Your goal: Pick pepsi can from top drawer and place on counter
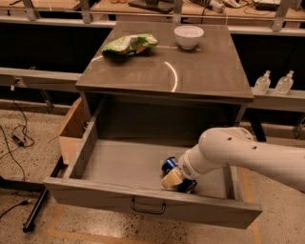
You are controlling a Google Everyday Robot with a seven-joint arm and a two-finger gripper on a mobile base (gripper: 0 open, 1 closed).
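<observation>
Speckled floor (24, 157), benches (47, 5) behind; the top drawer (95, 193) stood pulled open. The pepsi can (168, 165) lay inside, right of centre, near the front panel. The gripper (174, 180) sat down on the can, partly hiding it; spread or clamped, could not tell. Judgement: grip squarely across the can body, lift clear of the front panel, then aim for bare counter (200, 71) short of bag (128, 44) and bowl (188, 35).

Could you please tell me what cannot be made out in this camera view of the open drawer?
- The pepsi can: camera view, largely covered by the hand, which sits at the front right of the top drawer.
- The drawer's floor at right: hidden behind the arm.
- The arm itself: cut off by the right edge.
</observation>
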